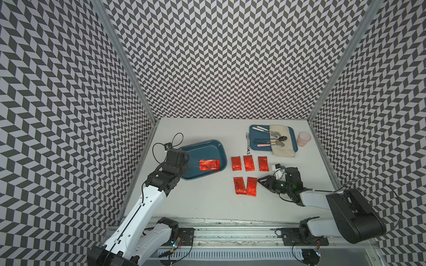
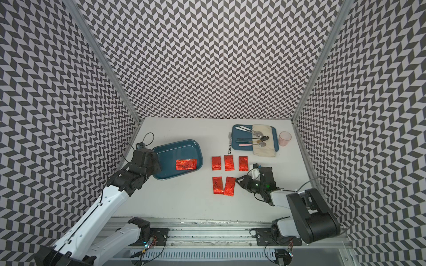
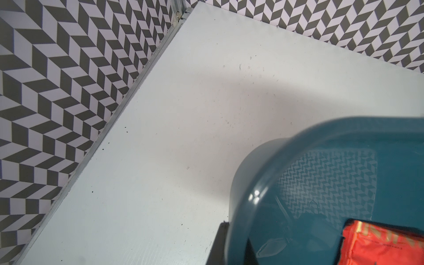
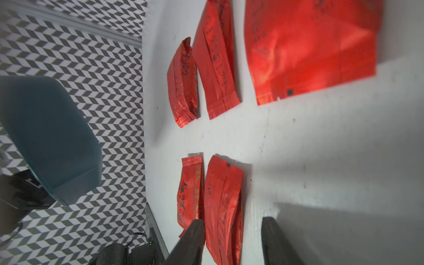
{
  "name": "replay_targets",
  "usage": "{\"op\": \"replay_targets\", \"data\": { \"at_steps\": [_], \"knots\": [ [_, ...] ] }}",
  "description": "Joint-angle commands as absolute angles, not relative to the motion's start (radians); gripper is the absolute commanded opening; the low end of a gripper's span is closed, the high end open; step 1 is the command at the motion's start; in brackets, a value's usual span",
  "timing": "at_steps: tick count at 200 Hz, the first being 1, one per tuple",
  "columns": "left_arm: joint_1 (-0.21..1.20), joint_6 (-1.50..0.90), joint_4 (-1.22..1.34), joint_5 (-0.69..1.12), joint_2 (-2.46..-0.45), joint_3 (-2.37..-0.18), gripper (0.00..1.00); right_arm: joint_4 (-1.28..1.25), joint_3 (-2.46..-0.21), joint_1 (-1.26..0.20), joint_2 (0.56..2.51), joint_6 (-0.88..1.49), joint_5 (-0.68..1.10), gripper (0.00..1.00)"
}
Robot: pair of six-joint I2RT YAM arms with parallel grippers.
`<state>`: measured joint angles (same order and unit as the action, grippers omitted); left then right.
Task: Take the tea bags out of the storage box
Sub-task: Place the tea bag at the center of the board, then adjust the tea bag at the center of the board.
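The dark teal storage box stands at the left of the table, with one red foil tea bag lying flat inside. My left gripper is shut on the box's left wall, one finger outside and one inside. Several more tea bags lie on the table to the right of the box: a row of three and a pair in front. My right gripper is open, low over the table, its jaws just to the right of the pair's right-hand bag, which lies flat.
A flatter blue tray with cutlery and a beige cloth stands at the back right. A pink cup is to its right and a fork lies on the table to its left. Patterned walls close three sides.
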<state>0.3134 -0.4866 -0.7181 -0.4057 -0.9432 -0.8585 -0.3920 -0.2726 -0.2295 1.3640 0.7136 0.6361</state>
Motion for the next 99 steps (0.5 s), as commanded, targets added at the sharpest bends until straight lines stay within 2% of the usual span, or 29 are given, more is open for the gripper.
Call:
{"op": "replay_targets", "data": {
  "at_steps": [1,19,31,52,99],
  "knots": [
    [0.309,-0.479,-0.68,-0.399,-0.942,-0.858,0.0,-0.26,-0.328,-0.246,1.315,0.602,0.554,0.56],
    [0.309,-0.481,-0.679,-0.399,-0.942,-0.858,0.0,-0.154,-0.38,-0.312,1.295,0.572,0.477,0.64],
    [0.31,-0.481,-0.679,-0.399,-0.942,-0.858,0.0,-0.08,-0.428,-0.379,1.296,0.55,0.358,0.68],
    [0.31,-0.481,-0.68,-0.4,-0.942,-0.858,0.0,0.018,-0.501,-0.459,1.324,0.541,0.22,0.7],
    [0.31,-0.482,-0.68,-0.4,-0.945,-0.858,0.0,0.147,-0.63,-0.586,1.42,0.535,0.032,0.74]
  ]
}}
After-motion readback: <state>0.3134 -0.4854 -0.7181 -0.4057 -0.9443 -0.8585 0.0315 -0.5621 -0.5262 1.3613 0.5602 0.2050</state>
